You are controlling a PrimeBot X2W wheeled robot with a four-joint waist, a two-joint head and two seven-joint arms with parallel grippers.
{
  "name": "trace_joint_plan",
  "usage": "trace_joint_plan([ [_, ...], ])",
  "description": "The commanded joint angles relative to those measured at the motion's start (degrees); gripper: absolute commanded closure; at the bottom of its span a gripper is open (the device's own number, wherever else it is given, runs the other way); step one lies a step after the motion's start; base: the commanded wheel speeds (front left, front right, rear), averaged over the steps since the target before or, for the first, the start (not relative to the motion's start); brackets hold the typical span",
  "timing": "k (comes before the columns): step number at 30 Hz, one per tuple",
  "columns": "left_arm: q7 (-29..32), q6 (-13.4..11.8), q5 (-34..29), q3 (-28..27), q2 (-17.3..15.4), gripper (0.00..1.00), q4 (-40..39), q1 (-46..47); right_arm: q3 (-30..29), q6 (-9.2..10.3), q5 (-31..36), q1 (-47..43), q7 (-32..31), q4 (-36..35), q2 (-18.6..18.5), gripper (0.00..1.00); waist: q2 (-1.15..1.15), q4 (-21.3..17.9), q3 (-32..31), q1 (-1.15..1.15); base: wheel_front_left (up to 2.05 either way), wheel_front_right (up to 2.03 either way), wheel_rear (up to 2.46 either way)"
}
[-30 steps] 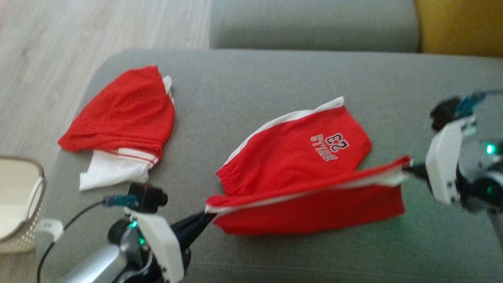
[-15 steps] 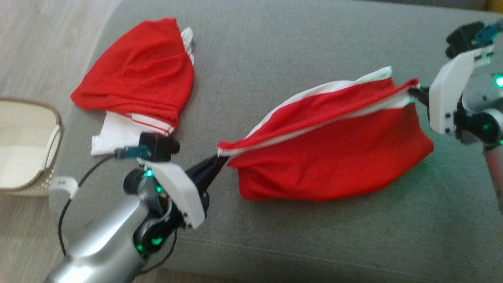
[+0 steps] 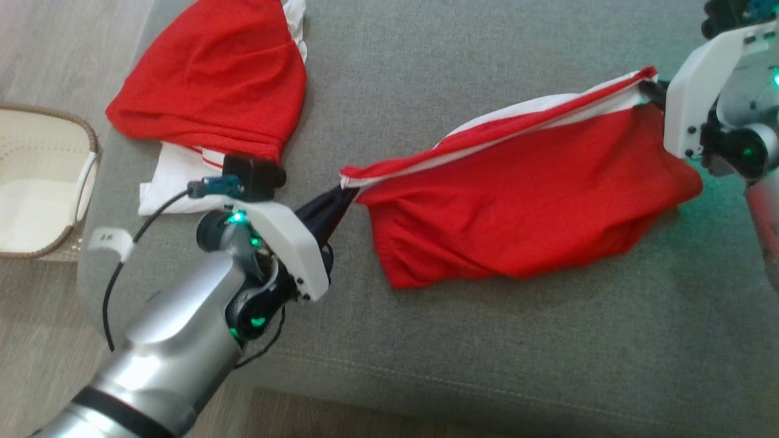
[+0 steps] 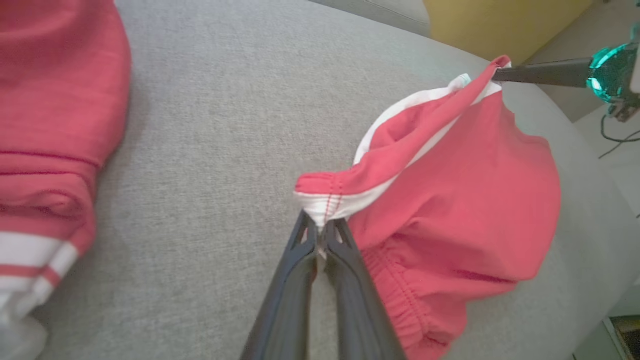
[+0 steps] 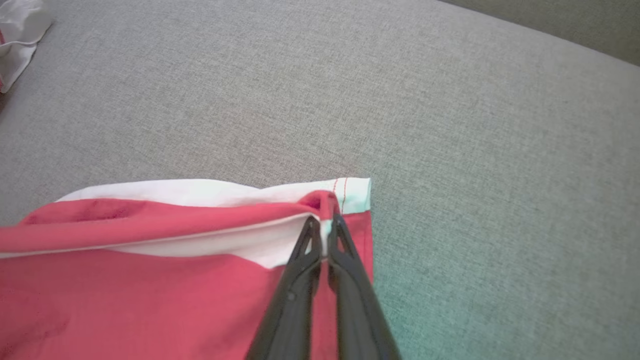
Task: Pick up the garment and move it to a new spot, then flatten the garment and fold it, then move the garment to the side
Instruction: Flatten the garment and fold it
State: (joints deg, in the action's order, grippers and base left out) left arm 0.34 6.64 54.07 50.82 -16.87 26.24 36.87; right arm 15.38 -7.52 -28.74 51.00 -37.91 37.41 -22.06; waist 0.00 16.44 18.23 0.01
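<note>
Shorts [image 3: 529, 201] lay on the sofa cushion [image 3: 462, 365] between left gripper [image 3: 344, 194] and right gripper [image 3: 648, 91]; a second garment [image 3: 213, 79] lay left, a basket [image 3: 90, 135] on the floor [image 3: 61, 55] beyond.

held garment [image 3: 535, 194] underside hidden, other red garment [image 3: 213, 79] cut by top edge, basket [image 3: 73, 117] cropped left, right arm [image 3: 730, 121] cropped right
</note>
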Motion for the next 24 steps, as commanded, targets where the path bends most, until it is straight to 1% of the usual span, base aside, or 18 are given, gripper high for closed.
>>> trace_joint_plan([
  [1, -0.8, 0.3, -0.4, -2.3, -1.2, 1.0, -0.5, 2.9, 0.5, 0.03, 0.4, 2.1, 0.7, -1.4, 0.3, 1.0, 0.0, -0.1, 0.5, -0.01, 0.0, 0.0, 0.0],
  [6, -2.0, 0.6, -0.4, -1.4, -0.2, 1.0, 2.4, 4.1, 1.1, 0.03, 0.2, 3.5, 2.3, 1.7, 1.3, 1.0, 0.0, -0.4, 1.4, -0.01, 0.0, 0.0, 0.0],
  [7, -2.3, 0.6, -0.5, -1.2, 0.0, 0.96, 2.9, 4.3, 0.9, 0.03, 0.0, 3.7, 2.4, 2.4, 1.5, 1.0, 0.0, -0.4, 1.5, -0.01, 0.0, 0.0, 0.0],
  [8, -2.5, 0.6, -0.5, -1.0, 0.1, 0.55, 3.5, 4.5, 0.7, 0.03, -0.1, 4.0, 2.9, 3.0, 1.6, 0.63, 0.0, -0.5, 1.6, -0.01, 0.0, 0.0, 0.0],
  [9, -3.0, 0.6, -0.5, -1.1, 0.3, 0.0, 4.1, 4.7, 0.2, 0.03, -0.2, 4.2, 3.5, 3.6, 1.9, 0.0, 0.0, -0.5, 1.7, -0.01, 0.0, 0.0, 0.0],
  [13, -5.3, 0.3, -0.9, -1.6, 1.1, 0.0, 6.7, 5.4, -0.8, 0.03, -0.7, 4.8, 6.1, 5.3, 2.9, 0.0, 0.0, -0.6, 1.5, -0.01, 0.0, 0.0, 0.0],
  [16, -7.4, -0.5, -0.9, -2.5, 1.8, 0.0, 8.6, 5.8, -1.0, 0.03, -0.2, 4.9, 8.7, 6.2, 3.0, 0.0, 0.0, -0.7, 1.1, -0.01, 0.0, 0.0, 0.0],
  [20, -8.6, -0.7, -1.1, -2.7, 2.3, 0.0, 10.3, 5.9, -1.0, 0.03, -0.2, 4.5, 10.0, 7.4, 3.1, 0.0, 0.0, -0.9, 0.3, -0.01, 0.0, 0.0, 0.0],
  [22, -9.9, -1.5, -1.4, -2.9, 2.5, 0.0, 11.4, 5.9, -1.0, 0.03, 0.2, 4.2, 11.6, 7.7, 2.8, 0.0, 0.0, -1.1, -0.5, -0.01, 0.0, 0.0, 0.0],
  [24, -12.3, -3.5, -1.9, -4.2, 2.3, 0.0, 12.3, 5.7, -2.5, 0.03, 0.1, 3.6, 16.0, 7.5, 2.9, 0.0, 0.0, -1.6, -1.9, -0.01, 0.0, 0.0, 0.0],
])
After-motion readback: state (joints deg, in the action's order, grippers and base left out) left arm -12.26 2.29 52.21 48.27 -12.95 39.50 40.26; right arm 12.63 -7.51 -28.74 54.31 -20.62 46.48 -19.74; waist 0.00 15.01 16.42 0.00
